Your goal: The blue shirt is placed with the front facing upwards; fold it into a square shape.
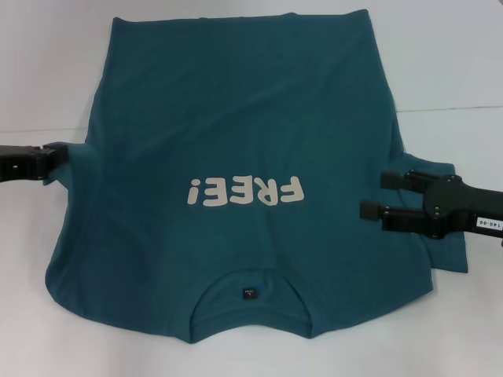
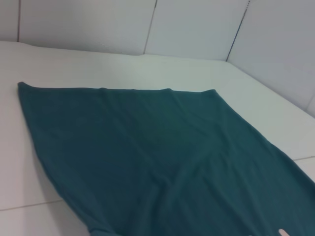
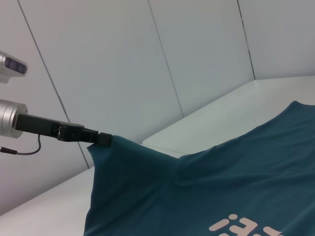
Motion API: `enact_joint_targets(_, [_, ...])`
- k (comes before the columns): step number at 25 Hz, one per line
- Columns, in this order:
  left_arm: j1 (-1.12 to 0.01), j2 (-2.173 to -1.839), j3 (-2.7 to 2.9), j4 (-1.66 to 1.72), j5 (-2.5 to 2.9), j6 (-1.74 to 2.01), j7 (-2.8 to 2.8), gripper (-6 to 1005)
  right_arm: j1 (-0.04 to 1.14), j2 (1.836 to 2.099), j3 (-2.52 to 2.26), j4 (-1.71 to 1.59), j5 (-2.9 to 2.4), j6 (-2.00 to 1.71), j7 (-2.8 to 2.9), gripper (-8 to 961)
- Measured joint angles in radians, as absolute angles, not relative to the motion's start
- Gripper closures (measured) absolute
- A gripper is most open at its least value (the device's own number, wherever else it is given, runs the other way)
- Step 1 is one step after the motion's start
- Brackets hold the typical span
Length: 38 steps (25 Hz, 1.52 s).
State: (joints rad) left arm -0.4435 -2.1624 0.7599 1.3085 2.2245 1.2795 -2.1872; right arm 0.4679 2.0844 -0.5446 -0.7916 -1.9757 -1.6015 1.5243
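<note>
The blue shirt [image 1: 236,118] lies spread on the white table, front up, its white "FREE!" print [image 1: 245,191] at the centre and its round collar [image 1: 250,292] at the near edge. My left gripper [image 1: 55,155] is at the shirt's left edge, shut on the cloth by the sleeve. In the right wrist view the left gripper [image 3: 102,139] holds that edge of the shirt [image 3: 221,177] raised off the table. My right gripper [image 1: 376,195] is over the shirt's right side by the right sleeve [image 1: 449,255], open and holding nothing. The left wrist view shows the shirt [image 2: 147,147], mainly its hem end.
The white table [image 1: 456,63] extends past the shirt on every side, with a seam line across it. White wall panels [image 2: 197,24] stand behind the table's far edge.
</note>
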Motion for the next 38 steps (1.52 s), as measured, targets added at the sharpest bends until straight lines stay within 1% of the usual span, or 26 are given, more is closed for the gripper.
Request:
enact_joint_targets(13, [-0.449,-2.172,0.919,1.283,2.216,1.258,-2.204,948,0.469,2.086,-0.545,-0.791,-1.976,-1.602,1.528,40])
enact_joint_targets(19, [-0.459,-2.172,1.038,1.217,2.215,1.176,-2.211,947,0.469,2.085,-0.545,-0.78,-1.978,-1.599,1.528,39])
enact_joint_targets(28, [-0.517,-2.168,1.156,1.055,2.172,1.066,-2.196,946,0.468,2.084,-0.545,-0.769,-1.981,-1.592,1.528,39])
enact_joint_targets(34, [-0.511,-2.172,1.162,1.052,2.169,1.001,-2.196,945,0.468,2.084,-0.545,-0.768,-1.982,-1.59,1.528,41])
enact_joint_targets(38, [-0.494,-2.17,1.154,1.051,2.172,0.946,-2.203,801,0.468,2.084,-0.545,-0.768,-1.982,-1.589,1.529,40])
